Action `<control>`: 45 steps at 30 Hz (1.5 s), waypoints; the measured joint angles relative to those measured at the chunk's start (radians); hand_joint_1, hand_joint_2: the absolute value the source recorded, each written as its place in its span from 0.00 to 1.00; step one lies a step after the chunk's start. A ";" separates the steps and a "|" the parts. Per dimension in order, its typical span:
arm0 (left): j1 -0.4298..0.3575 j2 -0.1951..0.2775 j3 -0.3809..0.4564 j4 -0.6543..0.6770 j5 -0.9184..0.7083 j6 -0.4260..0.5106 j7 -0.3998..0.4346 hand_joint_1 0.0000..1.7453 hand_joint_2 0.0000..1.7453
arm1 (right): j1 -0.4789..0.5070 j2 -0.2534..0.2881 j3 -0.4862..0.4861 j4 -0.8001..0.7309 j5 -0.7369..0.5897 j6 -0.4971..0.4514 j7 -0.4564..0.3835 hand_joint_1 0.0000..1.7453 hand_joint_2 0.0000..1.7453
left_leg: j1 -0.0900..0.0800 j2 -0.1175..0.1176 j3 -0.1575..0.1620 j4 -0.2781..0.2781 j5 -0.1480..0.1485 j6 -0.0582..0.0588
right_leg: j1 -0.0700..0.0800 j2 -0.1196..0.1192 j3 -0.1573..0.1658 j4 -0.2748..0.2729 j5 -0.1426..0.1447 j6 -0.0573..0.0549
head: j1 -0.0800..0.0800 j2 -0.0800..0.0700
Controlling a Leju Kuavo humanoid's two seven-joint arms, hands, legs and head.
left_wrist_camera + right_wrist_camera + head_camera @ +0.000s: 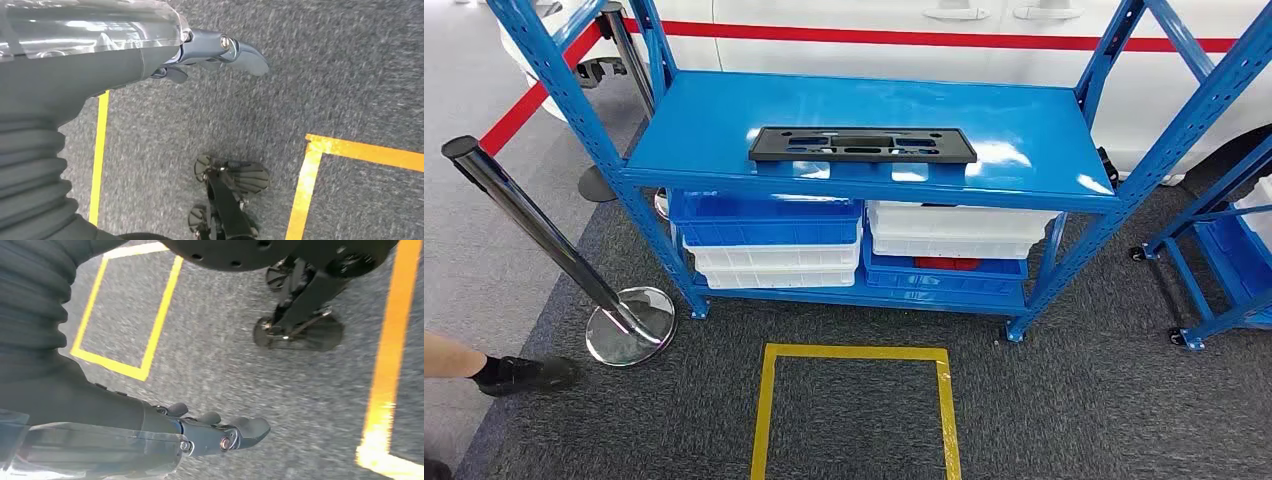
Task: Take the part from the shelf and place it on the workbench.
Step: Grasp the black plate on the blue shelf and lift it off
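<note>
A long, flat black part (861,144) with several slots lies on the top board of the blue shelf (714,110), near its front edge. In the left wrist view my left hand (220,50) hangs over grey carpet with its fingers apart and nothing in it. My right hand (220,432) likewise hangs above the carpet, fingers loosely extended and holding nothing. Both hands are far from the part.
Blue and white bins (769,235) are stacked on the lower board. A yellow taped square (854,410) marks the carpet before the shelf. A chrome stanchion (629,325) with a red belt stands at left, near a person's foot (524,375). A second blue rack (1224,260) stands at right.
</note>
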 joint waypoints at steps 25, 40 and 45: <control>-0.068 -0.022 0.276 0.043 -0.183 0.026 -0.059 0.00 0.00 | -0.123 0.003 0.220 -0.494 -0.187 0.153 -0.321 0.00 0.00 | 0.011 0.001 -0.134 0.280 -0.114 -0.027 | 0.014 0.019 -0.022 0.004 0.020 -0.038 | 0.000 0.000; -0.090 -0.032 0.394 0.066 -0.252 0.033 -0.083 0.00 0.00 | -0.196 -0.071 0.470 -0.960 -0.374 0.206 -0.453 0.00 0.00 | -0.014 0.026 0.001 -0.031 0.028 0.038 | 0.007 0.025 -0.169 0.285 -0.097 0.009 | 0.000 0.000; -0.101 -0.041 0.427 0.076 -0.278 0.036 -0.089 0.00 0.00 | -0.220 -0.106 0.551 -1.119 -0.441 0.224 -0.497 0.00 0.00 | -0.024 0.062 0.015 -0.025 0.015 0.034 | 0.026 -0.040 -0.055 0.031 0.041 -0.013 | 0.000 0.000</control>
